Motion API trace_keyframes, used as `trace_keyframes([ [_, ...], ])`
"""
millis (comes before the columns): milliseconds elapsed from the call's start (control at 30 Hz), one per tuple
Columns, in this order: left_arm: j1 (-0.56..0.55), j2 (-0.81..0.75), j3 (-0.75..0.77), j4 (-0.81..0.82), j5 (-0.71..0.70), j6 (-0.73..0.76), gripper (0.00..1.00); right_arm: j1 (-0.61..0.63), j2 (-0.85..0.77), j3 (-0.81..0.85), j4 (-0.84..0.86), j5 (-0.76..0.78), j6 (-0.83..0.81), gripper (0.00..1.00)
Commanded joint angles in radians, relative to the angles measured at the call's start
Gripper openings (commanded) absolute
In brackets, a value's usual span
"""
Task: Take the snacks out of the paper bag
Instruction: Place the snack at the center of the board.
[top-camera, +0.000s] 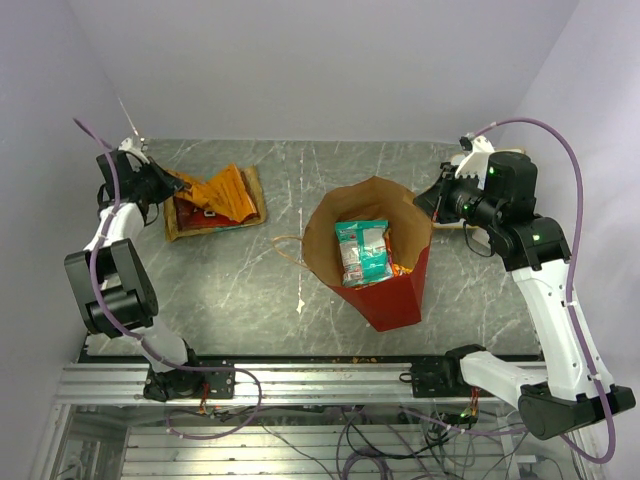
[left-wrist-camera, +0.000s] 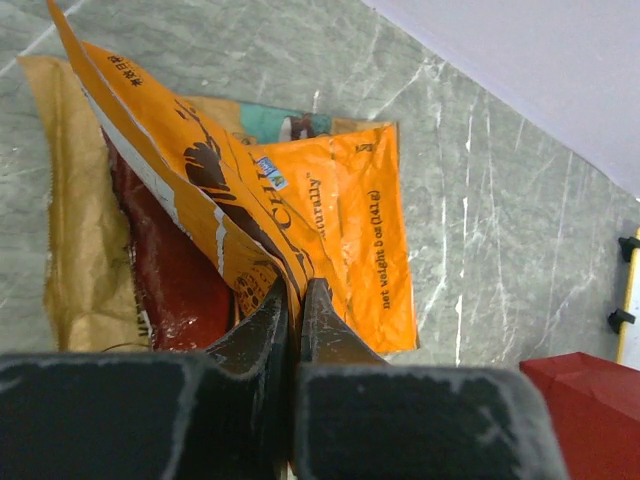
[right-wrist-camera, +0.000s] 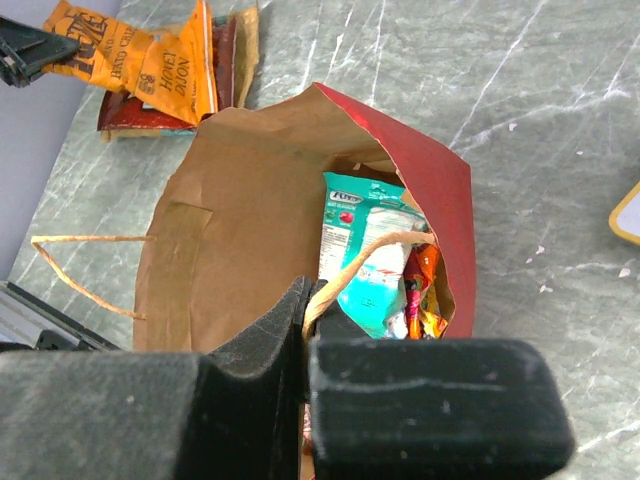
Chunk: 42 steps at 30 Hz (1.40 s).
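Note:
The red paper bag (top-camera: 395, 300) stands mid-table with its brown mouth (right-wrist-camera: 240, 200) open. A teal snack packet (top-camera: 362, 250) and orange and red packets (right-wrist-camera: 420, 290) lie inside. My right gripper (top-camera: 428, 203) is at the bag's far right rim, and in the right wrist view this gripper (right-wrist-camera: 322, 300) is shut on the bag's tan handle. At the far left, my left gripper (top-camera: 172, 183) is shut on an edge of the flat orange chip bag (left-wrist-camera: 340, 200). The bag is partly raised over a dark red packet (left-wrist-camera: 170, 270) and a tan one (left-wrist-camera: 70, 250).
The bag's other handle (top-camera: 285, 250) sticks out in the air to its left. A pale yellow-edged board (right-wrist-camera: 625, 215) lies past the bag on the right, near the wall. Aluminium rails (top-camera: 300, 380) run along the near edge. Walls close in at the back and sides.

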Motion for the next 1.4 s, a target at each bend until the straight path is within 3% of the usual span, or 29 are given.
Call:
trace_keyframes([
  [0,0.026,0.015,0.015,-0.059,0.007,0.089,0.08,0.004,0.003,0.025,0.004,-0.005,-0.008,0.0],
  [400,0.037,0.124,0.093,-0.361,-0.229,0.146,0.26,0.004,0.009,0.021,0.015,-0.015,-0.004,0.0],
  [700,0.034,0.151,0.153,-0.436,-0.247,0.166,0.33,0.004,0.011,0.025,0.014,-0.022,-0.005,0.0],
  [900,0.032,0.101,0.166,-0.505,-0.346,0.167,0.54,0.004,0.014,0.027,0.015,-0.027,-0.005,0.0],
  [1067,0.032,0.079,0.16,-0.528,-0.393,0.148,0.62,0.005,0.016,0.027,0.018,-0.035,-0.003,0.0],
  [1233,0.032,0.1,0.175,-0.531,-0.427,0.138,0.53,0.004,0.016,0.029,0.014,-0.034,-0.005,0.0],
  [1367,0.032,0.159,0.22,-0.536,-0.405,0.136,0.35,0.005,0.013,0.025,0.018,-0.033,-0.003,0.0],
])
